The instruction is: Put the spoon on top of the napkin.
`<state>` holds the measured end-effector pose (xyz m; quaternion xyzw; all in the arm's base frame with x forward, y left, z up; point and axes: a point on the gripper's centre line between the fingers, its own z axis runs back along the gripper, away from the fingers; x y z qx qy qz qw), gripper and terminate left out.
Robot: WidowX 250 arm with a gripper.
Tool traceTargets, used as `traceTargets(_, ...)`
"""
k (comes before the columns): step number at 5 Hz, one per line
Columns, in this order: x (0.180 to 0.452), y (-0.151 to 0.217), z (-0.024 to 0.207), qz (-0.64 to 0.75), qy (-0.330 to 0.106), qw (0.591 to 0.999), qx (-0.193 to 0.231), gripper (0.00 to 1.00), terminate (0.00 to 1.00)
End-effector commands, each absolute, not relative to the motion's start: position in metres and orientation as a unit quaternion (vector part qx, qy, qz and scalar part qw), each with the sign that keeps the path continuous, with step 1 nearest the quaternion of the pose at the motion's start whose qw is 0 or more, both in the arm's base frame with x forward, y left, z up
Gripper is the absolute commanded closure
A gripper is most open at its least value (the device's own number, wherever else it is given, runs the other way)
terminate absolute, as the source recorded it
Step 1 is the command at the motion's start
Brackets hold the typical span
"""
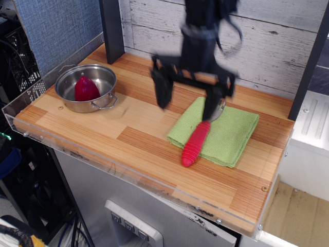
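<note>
The spoon has a thick ribbed red handle and lies across the front left edge of the light-green napkin. Its handle end sticks out over the wooden table; its metal head sits on the cloth, partly hidden behind a gripper finger. My gripper is blurred by motion, raised above the spoon and napkin. Its fingers are spread wide and hold nothing.
A steel pot with a dark red teardrop-shaped object stands at the back left. A dark post rises behind it. A clear plastic rim lines the table's front and left edges.
</note>
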<state>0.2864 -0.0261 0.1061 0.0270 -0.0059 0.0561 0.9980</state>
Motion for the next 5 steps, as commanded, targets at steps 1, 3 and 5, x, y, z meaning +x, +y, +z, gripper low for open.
traceTargets(1, 0.261, 0.008, 0.178, 0.083, -0.113, 0.99, 0.024, 0.0, 0.0)
traceTargets(3, 0.272, 0.008, 0.168, 0.034, -0.081, 0.996, 0.004, 0.0, 0.0)
traceTargets(5, 0.272, 0.008, 0.168, 0.034, -0.081, 0.996, 0.004, 0.0, 1.0)
